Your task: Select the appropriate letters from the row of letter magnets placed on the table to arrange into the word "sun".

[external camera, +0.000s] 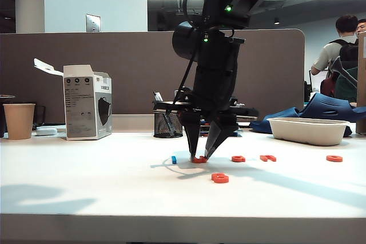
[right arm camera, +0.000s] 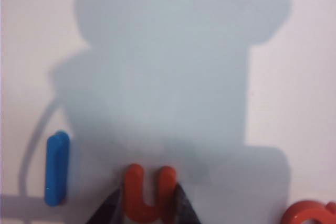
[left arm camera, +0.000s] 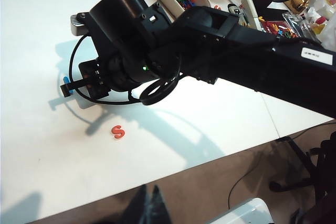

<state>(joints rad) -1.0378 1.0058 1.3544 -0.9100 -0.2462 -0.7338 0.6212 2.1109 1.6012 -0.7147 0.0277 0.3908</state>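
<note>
My right gripper points straight down at the white table, its two dark fingertips pinching the orange-red letter u from either side while the letter lies flat on the surface, just beside the small blue piece. The s lies alone nearer the front edge, apart from the row of letter magnets, whose other red letters stretch away to the right in the exterior view. My left gripper hangs off the table's front edge, only dark fingertips showing close together, and they are pressed shut.
</note>
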